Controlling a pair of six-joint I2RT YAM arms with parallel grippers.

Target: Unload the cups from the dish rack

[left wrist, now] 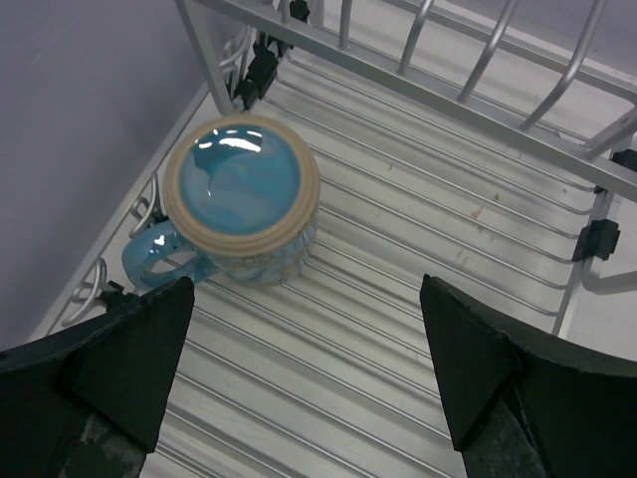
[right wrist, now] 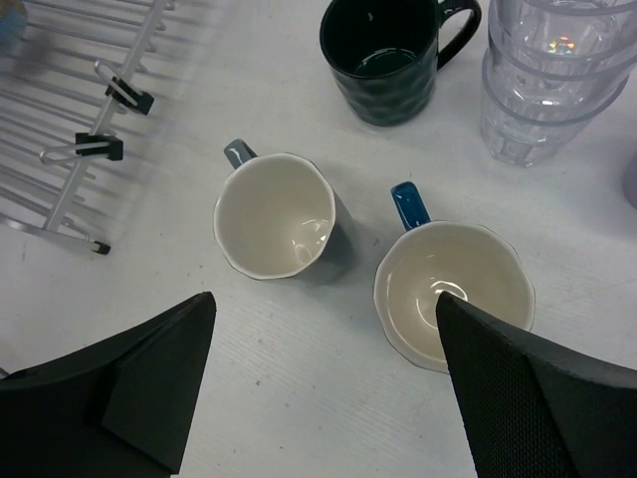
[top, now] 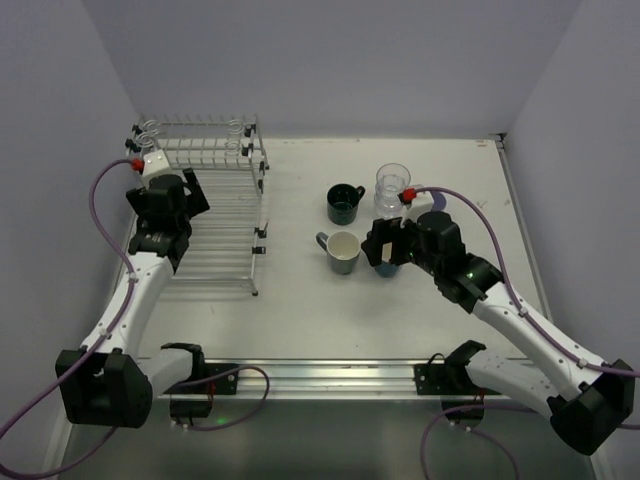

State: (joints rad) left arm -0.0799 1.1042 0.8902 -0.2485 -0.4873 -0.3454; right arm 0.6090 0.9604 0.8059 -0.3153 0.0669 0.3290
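Right end effector (right wrist: 323,309), white table (top: 300,310), perhaps lavender walls (top: 330,60)

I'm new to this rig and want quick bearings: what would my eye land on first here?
A lone light blue mug sits bottom up in the dish rack at the left, just ahead of the left gripper, its fingers open. Right of the rack, a dark green mug, a grey mug, a blue-handled mug and stacked clear tumblers cluster on the table below the open right gripper.
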